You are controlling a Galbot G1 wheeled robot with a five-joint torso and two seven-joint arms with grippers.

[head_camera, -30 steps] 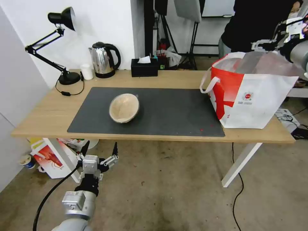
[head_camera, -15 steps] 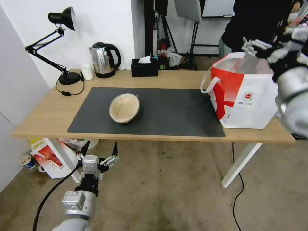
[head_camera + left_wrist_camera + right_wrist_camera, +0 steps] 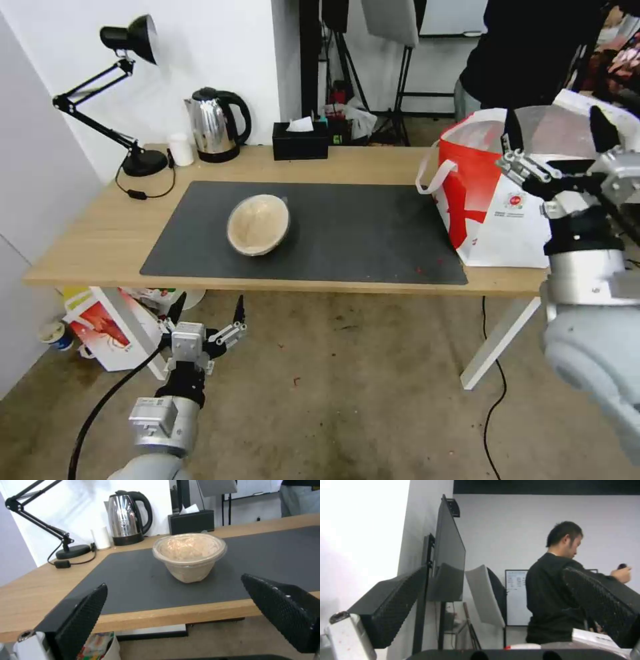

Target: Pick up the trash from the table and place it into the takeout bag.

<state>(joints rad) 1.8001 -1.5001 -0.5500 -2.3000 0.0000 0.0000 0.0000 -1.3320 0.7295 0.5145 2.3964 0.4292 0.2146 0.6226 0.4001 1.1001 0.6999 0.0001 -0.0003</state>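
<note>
Now the right gripper (image 3: pixel 555 140) sits at the right edge of the head view, fingers spread wide and empty, pulled back toward the robot and hanging in front of the large boxy red-and-white takeout bag (image 3: pixel 490 200) with white loop handles. A second ago it was up in the upper right corner, over the bag's far rim; half a second ago it was swinging down across the bag's side. So the arm has come away from the bag mouth with nothing in its fingers, which reads to me as a drop-off finished and a retreat under way.

Moving outward: the bag stands upright at the right end of the long light-wood bench (image 3: pixel 100 233), its near corner on the dark grey rectangular mat (image 3: pixel 360 233), and it hasn't shifted. Left of centre on that mat, well apart from the bag, lies the shallow beige disposable bowl (image 3: pixel 258 224), upright on its base, in the same spot throughout. It's the one piece of trash left on the bench, so the job isn't done yet.

Down in the lower left, the left gripper (image 3: pixel 205 313) waits below the bench edge, fingers open and unmoved; its wrist view looks straight at the bowl between the two black pads (image 3: pixel 81 620).
</note>
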